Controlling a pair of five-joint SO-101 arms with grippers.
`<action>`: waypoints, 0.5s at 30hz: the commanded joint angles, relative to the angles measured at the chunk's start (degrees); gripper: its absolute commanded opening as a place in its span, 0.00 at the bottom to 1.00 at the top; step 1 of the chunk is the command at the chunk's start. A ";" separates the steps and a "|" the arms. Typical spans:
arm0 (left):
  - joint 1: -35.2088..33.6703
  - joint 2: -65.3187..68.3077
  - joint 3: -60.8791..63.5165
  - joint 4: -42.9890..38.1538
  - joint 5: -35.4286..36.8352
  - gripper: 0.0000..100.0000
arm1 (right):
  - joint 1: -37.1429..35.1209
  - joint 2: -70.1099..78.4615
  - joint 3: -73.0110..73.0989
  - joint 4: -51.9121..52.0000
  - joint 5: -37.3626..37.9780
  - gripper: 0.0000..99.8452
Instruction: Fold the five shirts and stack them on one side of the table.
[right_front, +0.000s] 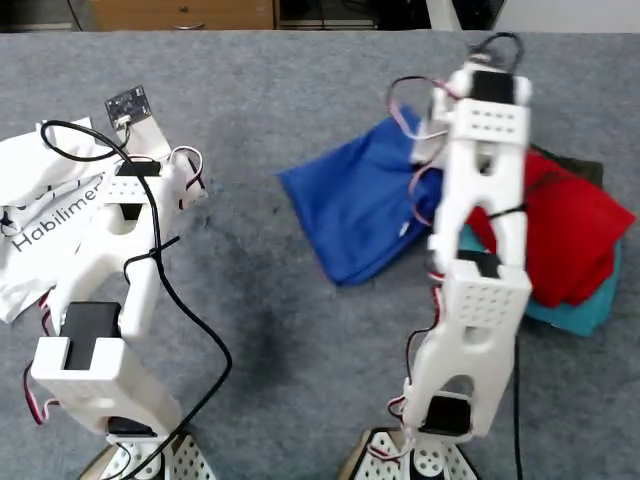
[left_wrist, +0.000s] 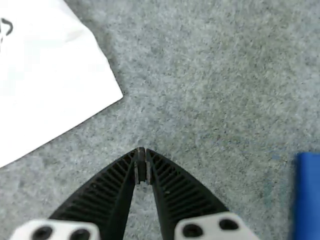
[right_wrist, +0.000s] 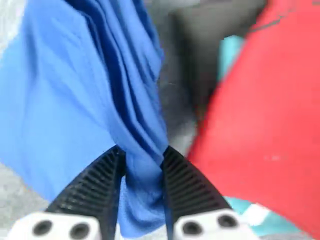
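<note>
Grey felt-covered table (right_front: 300, 380), wooden drawer unit (right_front: 180, 14) beyond its far edge

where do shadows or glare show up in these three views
High view: even light, with a faint soft shadow on the grey felt table between the arms. Left wrist view: the white printed fabric shirt is washed bright, few folds readable. Right wrist view: the blue fabric shirt, pinched in the right gripper, has dark shaded folds.

Counting five shirts here: white one (right_front: 40, 190), blue one (right_front: 350, 205), red one (right_front: 570, 230), teal one (right_front: 580, 315), dark one (right_front: 585, 165). Two arms, left arm (right_front: 100, 260) and right arm (right_front: 485, 250), one table (right_front: 260, 330).
</note>
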 joint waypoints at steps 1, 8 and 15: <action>0.62 -0.48 -0.18 -0.97 -0.62 0.02 | 5.67 -5.58 -3.38 1.32 1.58 0.00; 0.62 -0.40 -0.18 -1.05 -0.62 0.02 | 16.04 -13.41 -1.19 1.32 4.22 0.00; 0.62 -0.40 0.26 -1.14 -0.62 0.02 | 25.71 -15.34 2.86 1.32 7.74 0.00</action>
